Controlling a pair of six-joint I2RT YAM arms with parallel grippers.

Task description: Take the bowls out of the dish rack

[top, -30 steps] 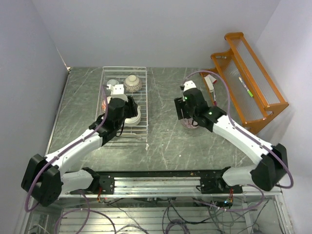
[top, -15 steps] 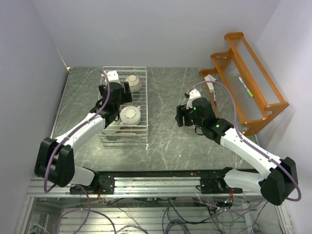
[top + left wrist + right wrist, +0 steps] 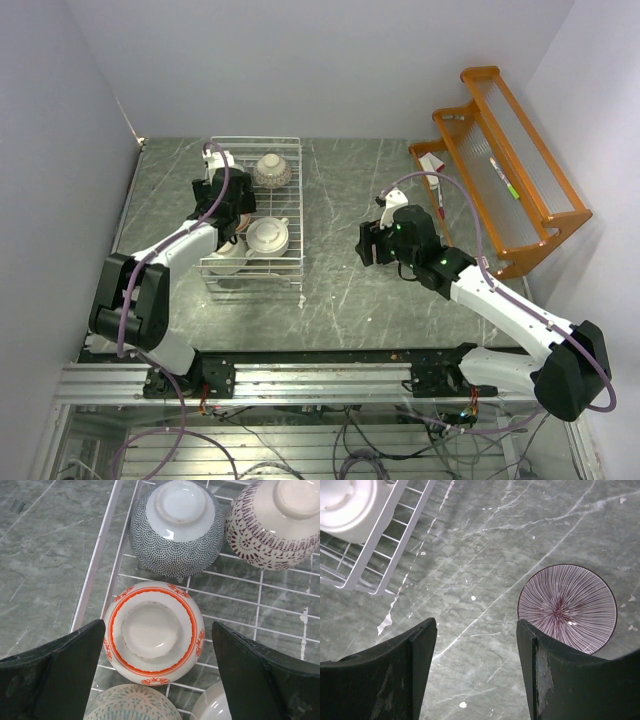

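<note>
Pincers both gape empty: right pincer (image 3: 476,625) over the table (image 3: 485,555) beside the striped bowl (image 3: 565,609) already out, left pincer (image 3: 158,625) straddling the orange-ringed bowl (image 3: 150,636), upturned in the rack (image 3: 107,555), seemingly aligned to grip it; dotted bowl (image 3: 175,527) beyond.

White-and-black arms (image 3: 178,250), purple cables (image 3: 430,176)

A white wire dish rack (image 3: 256,139) is set toward the bench's far-left corner. A dotted bowl (image 3: 176,527), a maroon-patterned bowl (image 3: 280,522) and a red-banded bowl (image 3: 153,626) are inverted inside. A purple-striped bowl (image 3: 565,608) is stood upright outside it.
</note>
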